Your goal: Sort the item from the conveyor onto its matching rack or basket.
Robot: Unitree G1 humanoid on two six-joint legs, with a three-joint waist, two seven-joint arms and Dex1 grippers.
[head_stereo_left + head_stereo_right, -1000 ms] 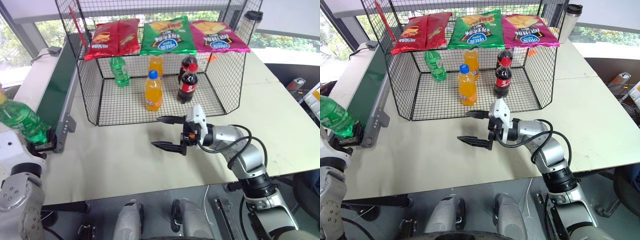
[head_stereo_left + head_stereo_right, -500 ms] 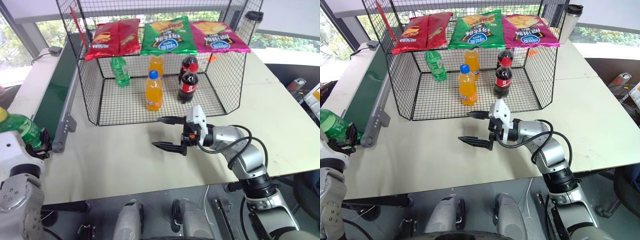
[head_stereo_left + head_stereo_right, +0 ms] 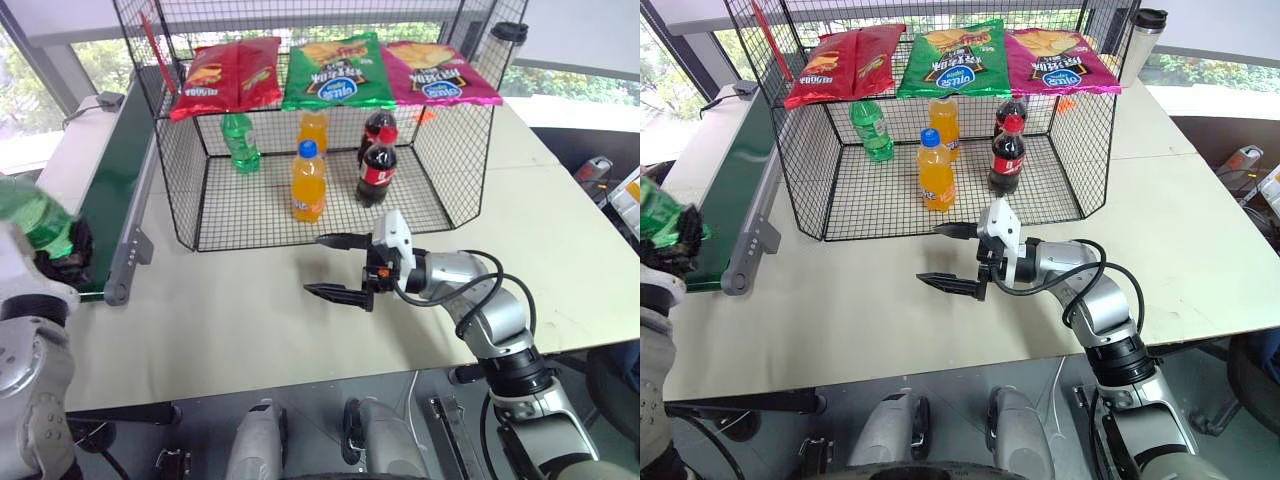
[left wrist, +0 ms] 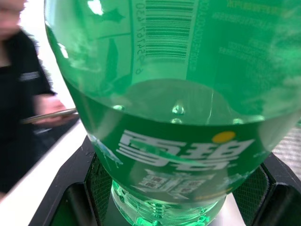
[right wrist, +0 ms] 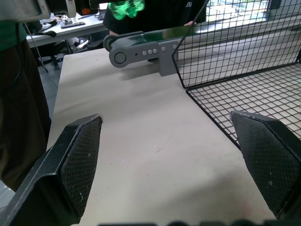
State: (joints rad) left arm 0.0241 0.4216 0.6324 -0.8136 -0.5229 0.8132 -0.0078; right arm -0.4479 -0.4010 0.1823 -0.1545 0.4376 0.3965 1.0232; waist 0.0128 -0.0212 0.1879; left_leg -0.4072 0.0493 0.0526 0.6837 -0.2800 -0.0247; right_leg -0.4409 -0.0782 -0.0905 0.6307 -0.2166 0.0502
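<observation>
Table (image 3: pixel 250 320): pale top, carrying rack and conveyor.

Rack (image 3: pixel 200 215): black wire mesh, open toward the robot. 3 chip bags lying in a row on the upper level. Inside, upright: 1 green bottle (image 3: pixel 239 142) at the left, 2 orange bottles at centre, 2 cola bottles to the right.

Conveyor (image 3: pixel 125 170): dark-green belt alongside the rack's left wall, rounded end nearest the robot.

Right tool (image 3: pixel 335 265): over bare table just in front of the rack, pointing toward the conveyor, jaws spread wide, empty.

Left tool (image 3: pixel 55 255): clamped shut on the soda bottle (image 3: pixel 30 215), pads against the lower body.

Soda bottle: held clear of the belt, at the conveyor's near end, well apart from the rack. Cap at the frame edge, not readable.

Risks:
- Slip or swing in transit; cause: smooth rounded body, grip low on the bottle, most of its mass above the pads.
- Collision with the rack's left wall or front corner; cause: direct path from the conveyor end into the rack.
- Knocking the standing green bottle; cause: matching spot at the rack's left already occupied.
- Contact between arms; cause: right tool parked in front of the rack opening.

Change against 1 second ago: bottle and left tool higher and lifted off the belt end; bottle less tilted. Right tool, rack contents unchanged.
</observation>
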